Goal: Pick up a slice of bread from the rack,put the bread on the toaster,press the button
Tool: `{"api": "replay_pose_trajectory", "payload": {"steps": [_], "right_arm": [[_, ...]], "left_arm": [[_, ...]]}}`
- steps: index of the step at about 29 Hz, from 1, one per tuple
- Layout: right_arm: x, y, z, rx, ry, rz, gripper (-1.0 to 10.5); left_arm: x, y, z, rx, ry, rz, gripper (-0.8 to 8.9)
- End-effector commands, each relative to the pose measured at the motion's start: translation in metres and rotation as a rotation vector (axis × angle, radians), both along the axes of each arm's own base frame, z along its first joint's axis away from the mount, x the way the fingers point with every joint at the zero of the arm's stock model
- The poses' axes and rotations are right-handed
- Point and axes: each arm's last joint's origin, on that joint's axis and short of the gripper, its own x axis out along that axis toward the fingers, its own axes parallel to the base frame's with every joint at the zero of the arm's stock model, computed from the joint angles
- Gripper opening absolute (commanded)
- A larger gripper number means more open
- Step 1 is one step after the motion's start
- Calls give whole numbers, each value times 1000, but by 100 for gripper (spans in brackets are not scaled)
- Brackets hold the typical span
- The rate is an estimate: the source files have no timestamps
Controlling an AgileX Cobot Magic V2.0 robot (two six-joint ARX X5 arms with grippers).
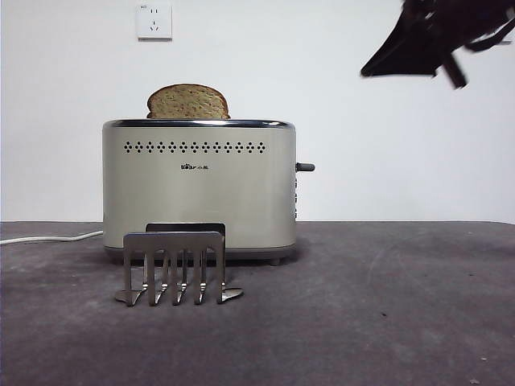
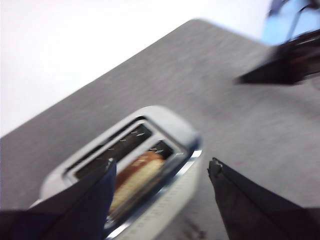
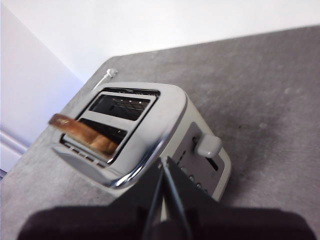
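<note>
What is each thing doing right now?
Slice of bread: standing in a toaster slot, top poking out.
Toaster: lever up, not pressed.
Rack: empty.
Left gripper: open above toaster.
Right gripper: shut, near lever.

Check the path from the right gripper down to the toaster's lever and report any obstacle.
Nothing visible blocks it. The right gripper, jaws shut, hangs above the grey lever on the toaster with open air between; the slice of bread sits in a slot, aside.
</note>
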Motion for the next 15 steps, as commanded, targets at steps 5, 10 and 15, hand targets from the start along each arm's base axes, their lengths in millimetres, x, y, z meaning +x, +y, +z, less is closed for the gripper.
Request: {"api": "replay_pose_trajectory", "payload": {"steps": [5, 10, 15], "right_arm": [[45, 24, -15, 9, 45, 44, -12], [71, 39, -31, 5, 74, 63, -13], [86, 52, -47, -8, 99, 73, -13]], "left_arm": [[-39, 15, 17, -86, 6, -22, 315], [-57, 21, 21, -106, 25, -29, 315], [-63, 24, 21, -103, 36, -32, 315]]}}
